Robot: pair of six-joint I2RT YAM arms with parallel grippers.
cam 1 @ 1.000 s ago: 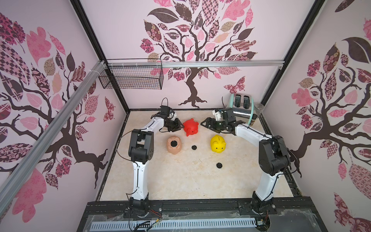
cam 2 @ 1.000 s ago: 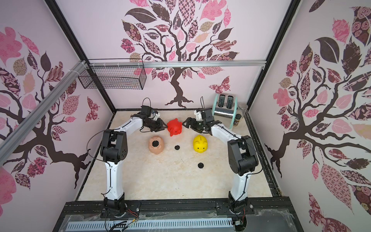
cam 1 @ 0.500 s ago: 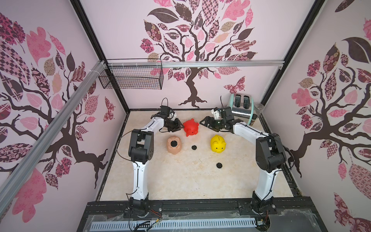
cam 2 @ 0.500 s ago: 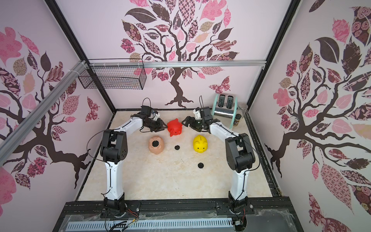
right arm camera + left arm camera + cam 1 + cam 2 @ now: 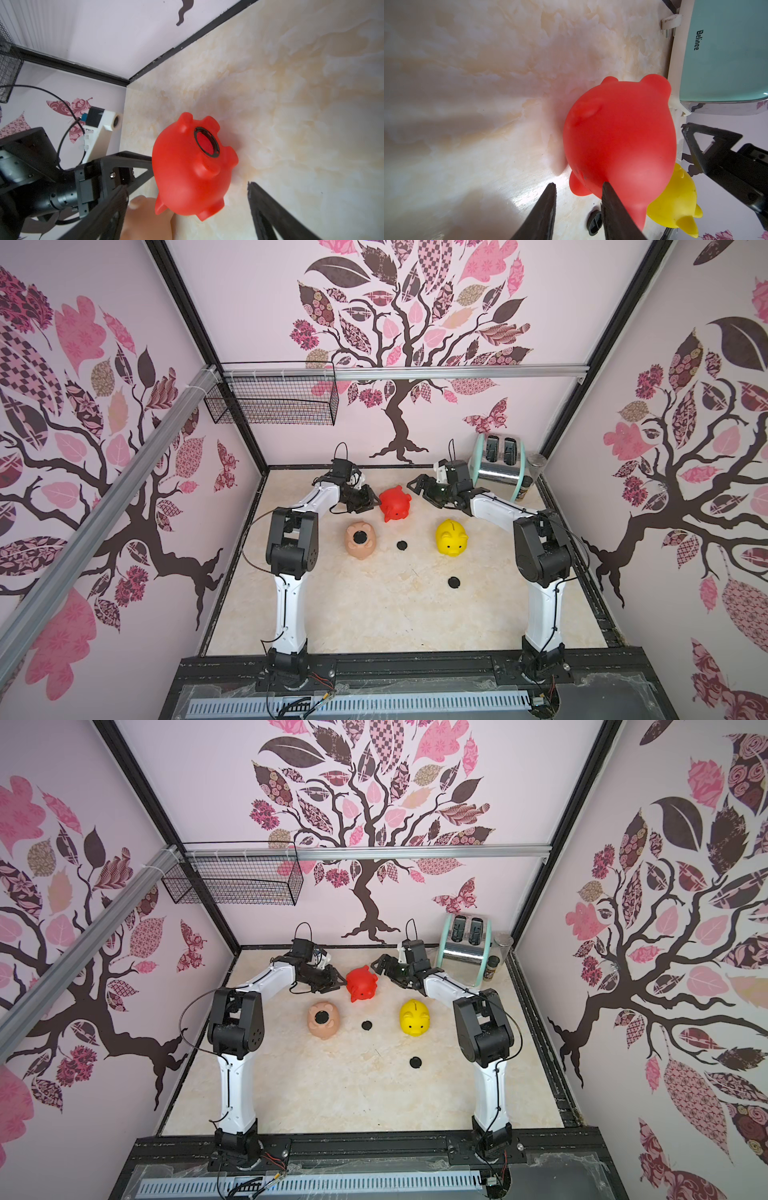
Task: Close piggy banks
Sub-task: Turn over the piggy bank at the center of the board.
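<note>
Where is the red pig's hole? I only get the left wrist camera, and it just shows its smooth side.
Observer: On the far side. The right wrist view shows the red piggy bank with its belly hole open, no plug in it.
Operator: Is there another pig besides the yellow one?
Observer: Yes, a peach-pink piggy bank lies belly up, its hole looking black-filled.
Operator: I see one plug. Any more?
Observer: A second black plug lies loose, nearer the robot's base.

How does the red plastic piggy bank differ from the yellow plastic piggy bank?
The red plastic piggy bank lies on its side; the yellow plastic piggy bank stands upright, coin slot up. Red's belly hole shows, unplugged; yellow's belly is hidden. Both are pig-shaped and similar in size.
</note>
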